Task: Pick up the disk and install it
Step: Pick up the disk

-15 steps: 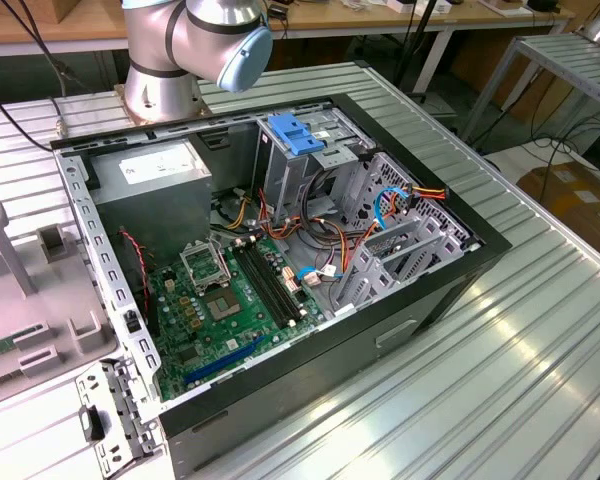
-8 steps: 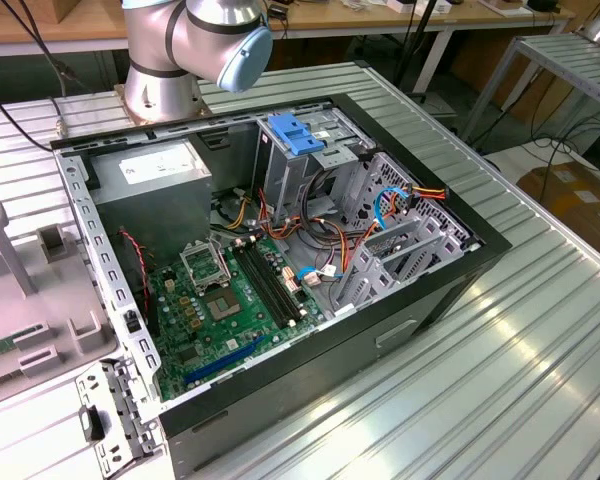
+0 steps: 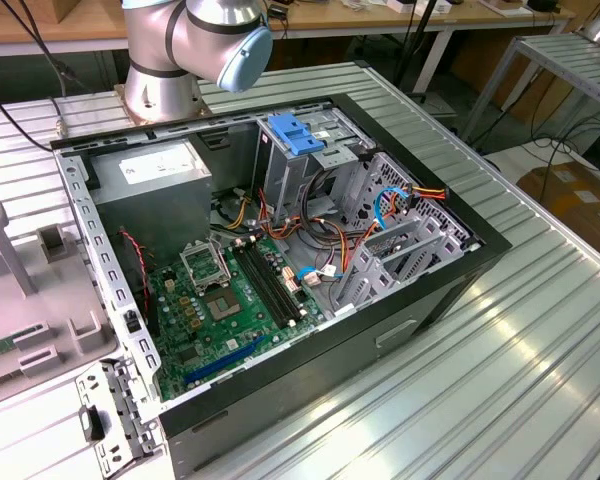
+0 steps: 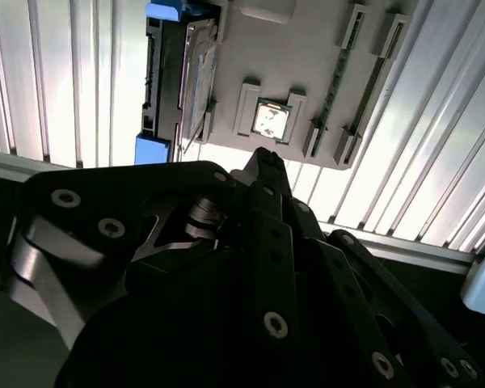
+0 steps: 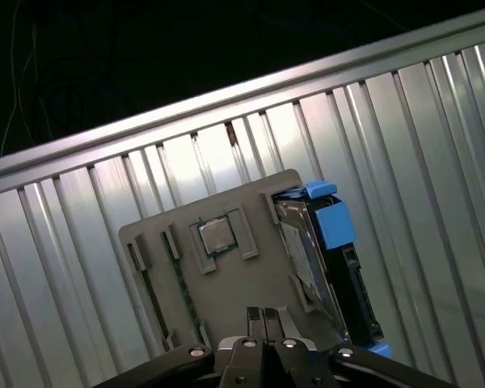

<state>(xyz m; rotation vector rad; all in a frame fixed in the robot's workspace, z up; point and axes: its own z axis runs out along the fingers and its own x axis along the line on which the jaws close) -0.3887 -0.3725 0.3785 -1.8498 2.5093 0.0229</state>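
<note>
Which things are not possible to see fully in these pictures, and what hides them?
1. Disk, second wrist view: one end cut off by the picture's edge.
2. Grey holder, exterior view: partly cut off by the view's left edge.
3. Holder's near edge, first wrist view: hidden behind the gripper.

Soft, even light fills the exterior view, with a mild sheen on the ribbed table (image 3: 540, 330) toward the exterior view's lower right and shade inside the computer case (image 3: 380, 340). In the second wrist view the table glares nearly white (strong backlight), leaving the gripper (image 4: 263, 159) a dark silhouette.
</note>
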